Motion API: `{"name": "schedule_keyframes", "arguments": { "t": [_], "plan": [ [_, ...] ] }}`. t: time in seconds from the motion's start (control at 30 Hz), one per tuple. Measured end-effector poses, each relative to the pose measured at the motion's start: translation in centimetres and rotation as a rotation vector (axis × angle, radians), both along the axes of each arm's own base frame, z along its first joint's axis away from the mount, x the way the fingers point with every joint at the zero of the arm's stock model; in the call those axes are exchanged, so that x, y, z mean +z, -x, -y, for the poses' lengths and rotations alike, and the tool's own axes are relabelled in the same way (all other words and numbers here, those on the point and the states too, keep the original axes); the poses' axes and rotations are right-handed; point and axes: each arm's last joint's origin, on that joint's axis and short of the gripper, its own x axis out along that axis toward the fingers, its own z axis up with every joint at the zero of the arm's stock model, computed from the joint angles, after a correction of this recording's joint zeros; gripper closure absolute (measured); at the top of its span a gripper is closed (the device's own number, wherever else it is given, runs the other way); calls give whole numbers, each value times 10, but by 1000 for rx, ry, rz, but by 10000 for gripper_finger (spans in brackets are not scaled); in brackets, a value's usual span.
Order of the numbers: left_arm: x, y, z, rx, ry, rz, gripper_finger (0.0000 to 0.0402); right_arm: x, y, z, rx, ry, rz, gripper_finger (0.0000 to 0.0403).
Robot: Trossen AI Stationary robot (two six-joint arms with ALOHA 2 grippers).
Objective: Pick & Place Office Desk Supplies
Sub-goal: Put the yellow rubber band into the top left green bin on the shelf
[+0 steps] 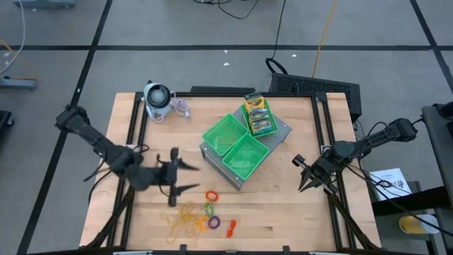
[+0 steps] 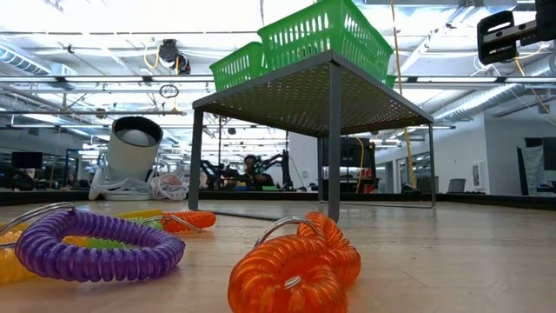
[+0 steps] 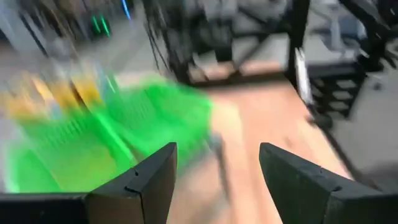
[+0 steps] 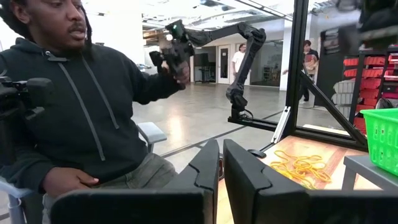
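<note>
Left claw point(image 1: 185, 177) spread wide, empty, above worktop point(image 1: 283, 219) beside green trays point(image 1: 237, 145). Right claw point(image 1: 306, 176) nearly pressed together, empty, at worktop's right edge. I see rubber bands point(image 1: 185, 219) & coil rings point(image 1: 211, 196) near front edge; card boxes point(image 1: 257, 115) on rear tray.

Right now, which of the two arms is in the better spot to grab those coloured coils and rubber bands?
The left, I'd say. Its claw is open and hovers high up, just behind the coils and rubber bands. The right claw sits shut near the table's right edge, to the right of the green trays.
</note>
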Motion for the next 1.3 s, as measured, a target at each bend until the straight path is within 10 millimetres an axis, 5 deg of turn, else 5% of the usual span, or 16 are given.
{"name": "schedule_keyframes", "arguments": {
  "t": [0.37, 0.83, 1.3],
  "plan": [
    [-69, 17, 36, 255, 425, -437, 163, 0, 0, 0, 0, 0, 0, 391],
    [-143, 7, 68, 389, 587, -891, 163, 0, 0, 0, 0, 0, 0, 391],
    [-161, -3, 63, 761, 898, -939, 163, 0, 0, 0, 0, 0, 0, 390]
  ]
}}
